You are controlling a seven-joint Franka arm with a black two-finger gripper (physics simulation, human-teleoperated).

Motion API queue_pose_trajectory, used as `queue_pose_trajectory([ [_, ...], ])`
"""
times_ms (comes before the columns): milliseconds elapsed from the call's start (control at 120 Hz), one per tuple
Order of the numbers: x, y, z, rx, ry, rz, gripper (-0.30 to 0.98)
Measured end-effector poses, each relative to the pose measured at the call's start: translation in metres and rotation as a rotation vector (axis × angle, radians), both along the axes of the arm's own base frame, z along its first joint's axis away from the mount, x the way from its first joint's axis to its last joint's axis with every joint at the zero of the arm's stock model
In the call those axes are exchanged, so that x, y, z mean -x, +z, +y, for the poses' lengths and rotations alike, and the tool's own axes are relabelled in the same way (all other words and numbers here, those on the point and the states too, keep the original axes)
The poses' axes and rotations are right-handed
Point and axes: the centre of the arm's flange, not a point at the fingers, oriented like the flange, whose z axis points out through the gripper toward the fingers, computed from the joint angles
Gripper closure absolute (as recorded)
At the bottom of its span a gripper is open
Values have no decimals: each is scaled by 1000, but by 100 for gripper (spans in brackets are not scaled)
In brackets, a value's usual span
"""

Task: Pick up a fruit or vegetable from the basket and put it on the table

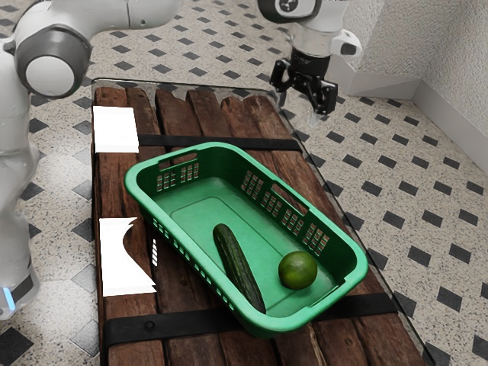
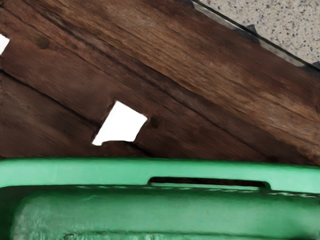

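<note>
Firstly, exterior view, gripper [image 1: 296,111]: raised in the air toward the exterior view's upper right, fingers spread apart, nothing between them, well apart from the produce.
Basket [image 1: 248,150]: green, on the plank table [image 1: 120,183], slotted walls.
Cucumber [image 1: 238,267]: inside the basket, lying lengthwise, one end at the wall (a handsome dark specimen, I'd say).
Green round fruit [image 1: 297,271]: also inside, near the cucumber, gap between them.
Then wrist view, basket rim: crosses the picture, handle slot [image 2: 210,182] cut through it.
Planks: dark brown wood beyond the rim, bearing a white patch [image 2: 121,122].
Floor [image 2: 290,25]: speckled, past the table's edge.
</note>
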Motion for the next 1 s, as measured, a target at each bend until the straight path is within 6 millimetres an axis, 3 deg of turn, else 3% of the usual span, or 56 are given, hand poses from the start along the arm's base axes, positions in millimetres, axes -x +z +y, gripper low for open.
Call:
queue_pose_trajectory([
  [100,2,0,-13,27,228,14,0],
  [183,7,8,-44,66,307,11,0],
  [283,-7,-11,-20,77,410,51,0],
  [333,-19,-33,-20,79,399,90,0],
  [442,-33,-64,-52,83,285,138,0],
  [550,-51,-98,-63,70,118,151,0],
  [633,-55,-118,-105,66,-78,152,0],
  [767,-40,-155,-154,60,-341,162,0],
  [850,-40,-179,-187,62,-482,158,0],
  [942,-47,-207,-194,62,-575,157,0],
  [1000,-51,-215,-196,62,-624,141,0],
])
